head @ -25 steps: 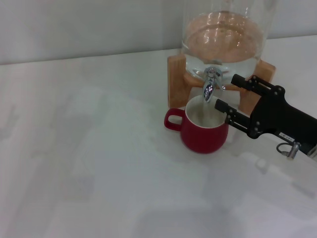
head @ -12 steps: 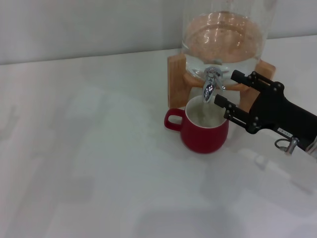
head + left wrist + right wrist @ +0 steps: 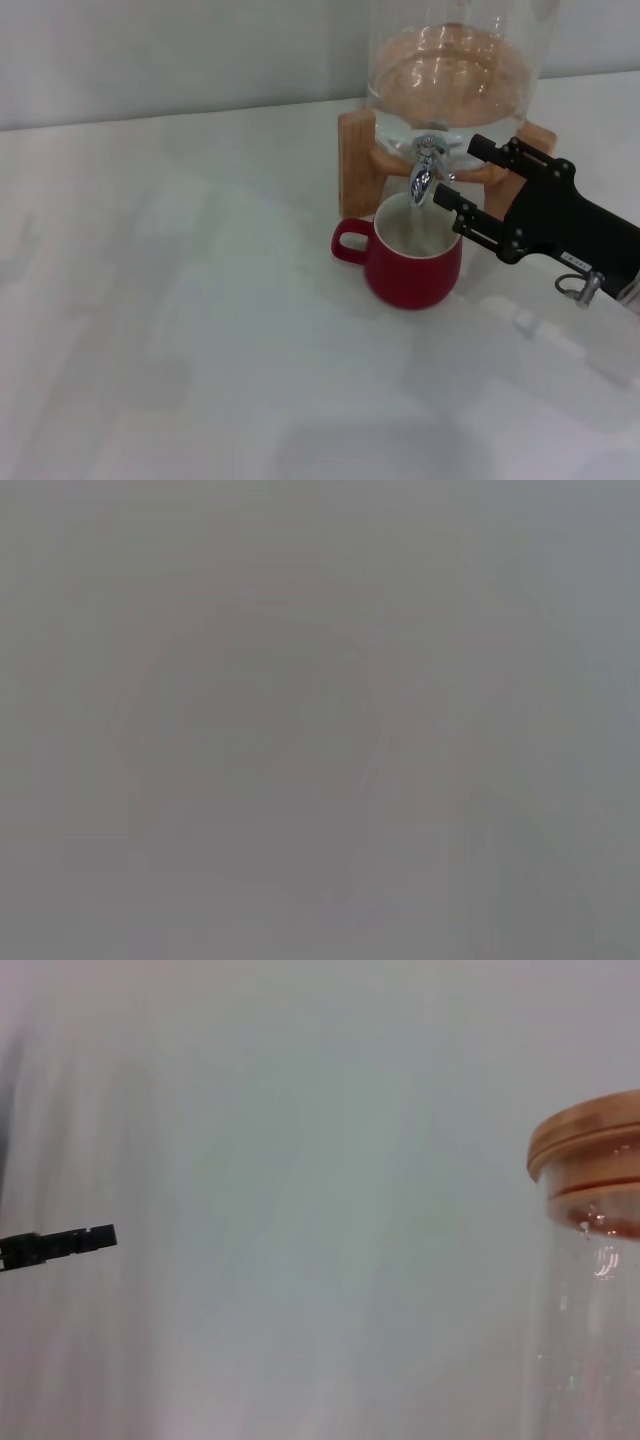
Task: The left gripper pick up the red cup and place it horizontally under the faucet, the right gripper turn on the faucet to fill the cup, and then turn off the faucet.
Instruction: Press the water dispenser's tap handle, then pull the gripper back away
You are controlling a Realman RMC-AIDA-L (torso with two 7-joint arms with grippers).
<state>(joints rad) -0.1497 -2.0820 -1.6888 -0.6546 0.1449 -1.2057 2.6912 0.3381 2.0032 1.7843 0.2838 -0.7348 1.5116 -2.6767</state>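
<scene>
Head view shows the red cup [image 3: 412, 262] standing upright on the tabletop [image 3: 200, 330], right under the faucet [image 3: 424, 172]. It is round, shiny and red, white inside. With water in it, it is likely heavy and slippery, best held by its sides. The right claw [image 3: 462, 175] is spread beside the faucet. The left claw is out of sight.

A smooth, matte white tabletop [image 3: 200, 330] is stretching across the whole scene, meeting a plain pale grey wall [image 3: 170, 55] that is running along its far edge under soft, even lighting.
</scene>
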